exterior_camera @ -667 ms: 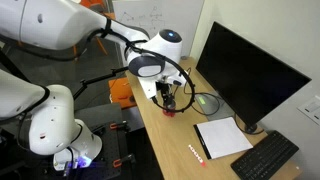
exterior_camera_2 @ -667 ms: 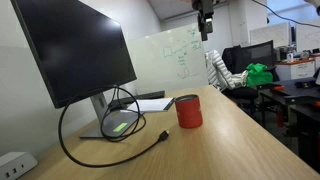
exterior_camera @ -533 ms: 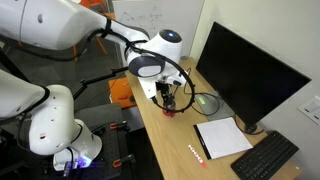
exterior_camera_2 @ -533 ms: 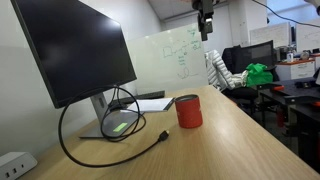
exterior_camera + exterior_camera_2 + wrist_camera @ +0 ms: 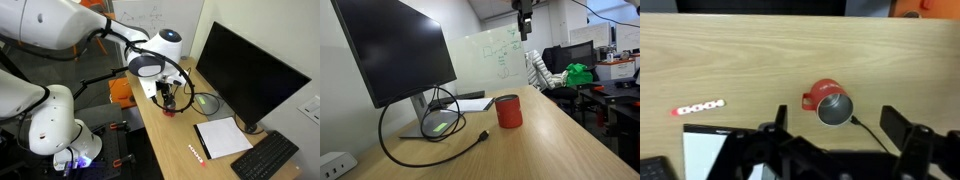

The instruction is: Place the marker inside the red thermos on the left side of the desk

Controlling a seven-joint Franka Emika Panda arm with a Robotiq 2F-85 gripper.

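The red thermos (image 5: 171, 112) stands open-topped on the light-wood desk (image 5: 178, 142); it also shows in an exterior view (image 5: 508, 111) and in the wrist view (image 5: 830, 101), with a silver inside. The marker (image 5: 196, 153), a slim whitish stick with red marks, lies on the desk near the white pad; in the wrist view (image 5: 698, 107) it is far left of the thermos. My gripper (image 5: 835, 128) hangs high above the thermos, open and empty. It shows in both exterior views (image 5: 167, 98) (image 5: 523, 28).
A black monitor (image 5: 255, 70) stands along the desk's back, with a looped black cable (image 5: 430, 130) and a green-lit pad (image 5: 442, 125) at its foot. A white paper pad (image 5: 222, 136) and a keyboard (image 5: 265, 158) lie further along. An orange object (image 5: 122, 92) sits off the desk.
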